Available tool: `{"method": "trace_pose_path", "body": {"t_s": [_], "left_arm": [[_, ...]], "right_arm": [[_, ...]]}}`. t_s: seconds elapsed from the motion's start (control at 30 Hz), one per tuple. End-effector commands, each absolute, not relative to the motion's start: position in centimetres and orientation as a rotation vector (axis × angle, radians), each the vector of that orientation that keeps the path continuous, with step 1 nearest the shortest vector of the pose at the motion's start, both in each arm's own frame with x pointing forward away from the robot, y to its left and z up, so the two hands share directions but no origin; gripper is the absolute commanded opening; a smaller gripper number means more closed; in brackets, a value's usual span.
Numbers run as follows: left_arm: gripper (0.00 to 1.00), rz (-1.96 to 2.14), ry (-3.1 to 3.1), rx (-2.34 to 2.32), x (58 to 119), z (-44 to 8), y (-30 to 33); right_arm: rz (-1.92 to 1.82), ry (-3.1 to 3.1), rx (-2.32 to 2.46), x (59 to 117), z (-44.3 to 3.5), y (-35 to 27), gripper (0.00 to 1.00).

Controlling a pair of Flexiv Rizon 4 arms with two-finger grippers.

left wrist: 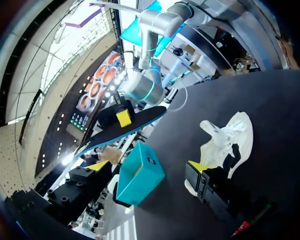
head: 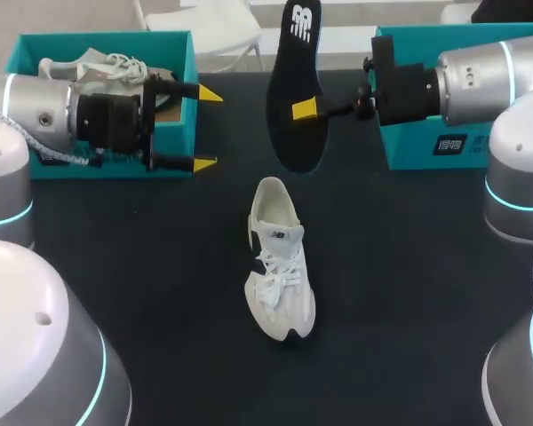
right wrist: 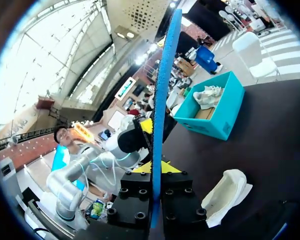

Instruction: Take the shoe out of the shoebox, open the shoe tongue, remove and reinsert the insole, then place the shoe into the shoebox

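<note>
Black foam is hanging in the air over the far middle of the table. The insole is held roughly flat with its length running from twelve to six o'clock, and the right gripper is reaching in level from three o'clock and pinching it. Its fingers are clamped on the two faces, and in the head view only one yellow tip is showing. From that arm's own wrist camera, the insole's blue edge is rising straight up between the two tips. The left gripper is coming in level from nine o'clock and hovering over the right side of the left shoebox. Its fingers are spread wide apart with nothing between them, pointing across toward the insole but well short of it. The white shoe is lying on the black table directly at six o'clock from the insole, laces up and lengthwise along the same line, apart from both grippers. The teal left shoebox is sitting at ten o'clock from the shoe, with a second shoe resting inside it. A matching right shoebox is sitting at two o'clock, and the right arm is passing over it and hiding most of its inside.
</note>
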State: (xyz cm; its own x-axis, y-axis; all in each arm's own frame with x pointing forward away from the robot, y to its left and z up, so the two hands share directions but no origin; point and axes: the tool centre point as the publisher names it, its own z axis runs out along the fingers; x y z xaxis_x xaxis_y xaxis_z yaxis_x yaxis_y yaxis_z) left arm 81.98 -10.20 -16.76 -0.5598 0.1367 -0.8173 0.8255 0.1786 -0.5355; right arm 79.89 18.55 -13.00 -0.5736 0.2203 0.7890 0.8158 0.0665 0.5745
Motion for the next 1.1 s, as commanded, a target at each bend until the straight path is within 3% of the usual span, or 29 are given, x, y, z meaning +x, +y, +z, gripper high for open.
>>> {"method": "trace_pose_path", "body": {"t_s": [0.03, 0.43, 0.67, 1.1], "left_arm": [[1.00, -1.420, 1.841, 0.911, 82.1, -16.6, -10.2], [1.00, -1.420, 1.841, 0.911, 82.1, -16.6, -10.2], [1.00, -1.502, 2.202, 0.658, 80.5, -16.8, -8.6], [1.00, -1.428, 2.472, 0.450, 79.0, -22.5, -7.2]], "right_arm": [[-1.533, -1.846, -1.035, 79.7, -12.9, 18.6, 0.00], [-1.533, -1.846, -1.035, 79.7, -12.9, 18.6, 0.00], [-1.570, -2.080, -1.021, 80.6, -13.7, 18.5, 0.00], [-1.628, -2.164, -0.840, 82.5, -16.8, 19.7, 0.00]]}}
